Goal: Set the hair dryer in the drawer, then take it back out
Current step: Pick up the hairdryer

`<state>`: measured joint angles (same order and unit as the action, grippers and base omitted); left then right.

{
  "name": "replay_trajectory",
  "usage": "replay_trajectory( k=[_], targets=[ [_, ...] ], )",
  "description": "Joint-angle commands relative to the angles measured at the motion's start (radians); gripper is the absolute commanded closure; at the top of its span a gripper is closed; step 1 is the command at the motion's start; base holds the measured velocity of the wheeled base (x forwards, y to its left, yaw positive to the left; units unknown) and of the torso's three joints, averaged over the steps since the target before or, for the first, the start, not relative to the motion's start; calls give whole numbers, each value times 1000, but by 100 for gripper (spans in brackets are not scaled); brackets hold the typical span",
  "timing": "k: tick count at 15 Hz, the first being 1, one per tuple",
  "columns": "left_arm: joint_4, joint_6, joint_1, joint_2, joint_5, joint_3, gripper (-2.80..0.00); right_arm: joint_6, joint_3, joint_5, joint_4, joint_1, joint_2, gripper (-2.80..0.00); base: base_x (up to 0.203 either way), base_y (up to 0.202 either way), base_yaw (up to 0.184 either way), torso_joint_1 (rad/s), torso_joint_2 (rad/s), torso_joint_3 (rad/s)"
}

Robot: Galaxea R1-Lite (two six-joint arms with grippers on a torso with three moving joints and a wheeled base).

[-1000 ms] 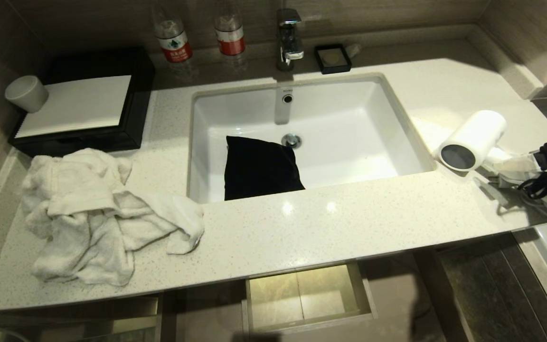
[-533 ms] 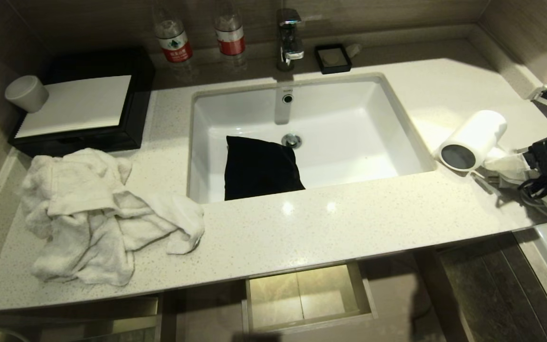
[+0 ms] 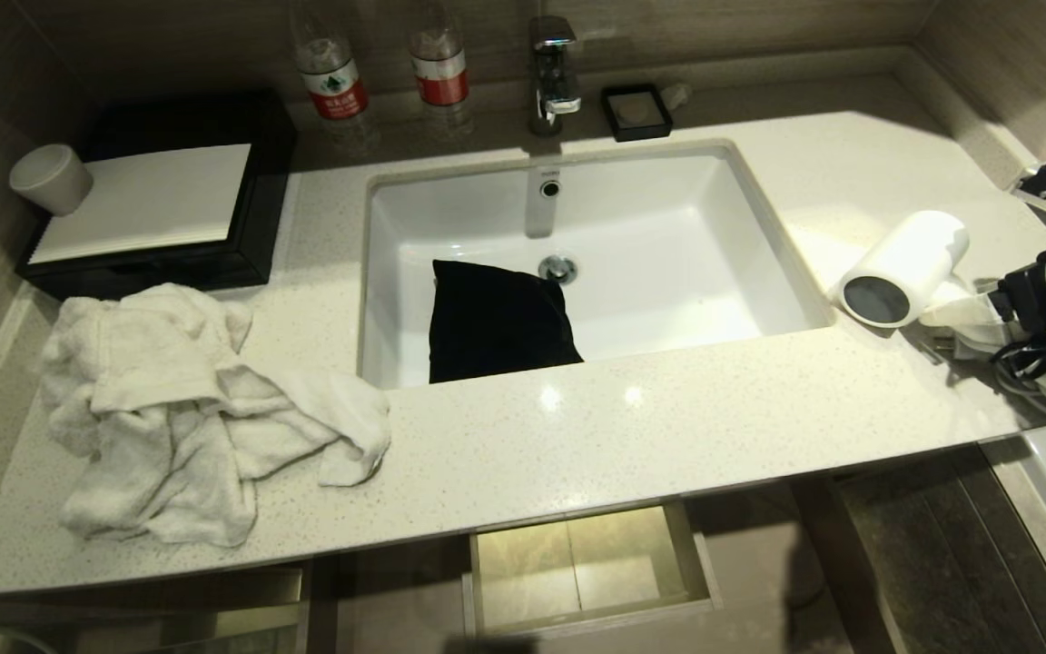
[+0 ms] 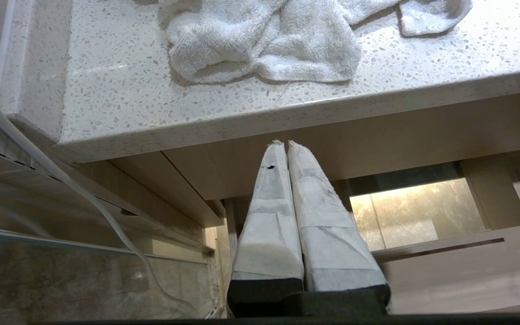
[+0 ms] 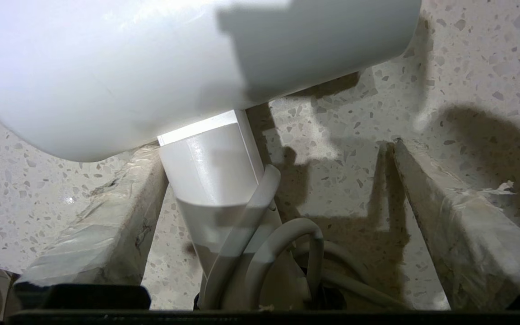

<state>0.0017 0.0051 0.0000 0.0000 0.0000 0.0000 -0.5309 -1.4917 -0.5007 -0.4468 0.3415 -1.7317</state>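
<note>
The left gripper hangs parked at the counter's seven o'clock, in front of its edge, its jaws pressed together. The drawer stands open at six o'clock. At three o'clock the hair dryer lies on the counter. The right gripper reaches steeply down, its jaws spread around the handle. The cord loops between the fingers; closing may pinch it and skew the grip.

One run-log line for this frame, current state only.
right gripper: open, straddling hair dryer handle, no grip | dryer: on countertop | drawer: open | left gripper: shut, in front of counter
</note>
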Motion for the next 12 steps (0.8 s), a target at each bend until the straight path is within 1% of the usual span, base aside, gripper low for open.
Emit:
replay_trajectory(
  k=[1,3,4,5,7,12],
  targets=[
    [0,-1,0,0,0,0,0,-24,1,-9,-7,1,-5,-280,0,0,0,0,0,0],
    [0,-1,0,0,0,0,0,-38,2,-21,-15,1,-2,-280,0,0,0,0,0,0],
    [0,-1,0,0,0,0,0,-38,1,-50,-17,2,-2,-280,0,0,0,0,0,0],
    [0,-1,0,0,0,2,0,-39,8,-57,-19,2,1,0,0,0,0,0,0,0],
    [0,-1,0,0,0,1,0,-50,19,-50,-27,1,6,0,0,0,0,0,0,0],
    [0,-1,0,0,0,0,0,-50,11,-47,-41,2,16,0,0,0,0,0,0,0]
  ],
)
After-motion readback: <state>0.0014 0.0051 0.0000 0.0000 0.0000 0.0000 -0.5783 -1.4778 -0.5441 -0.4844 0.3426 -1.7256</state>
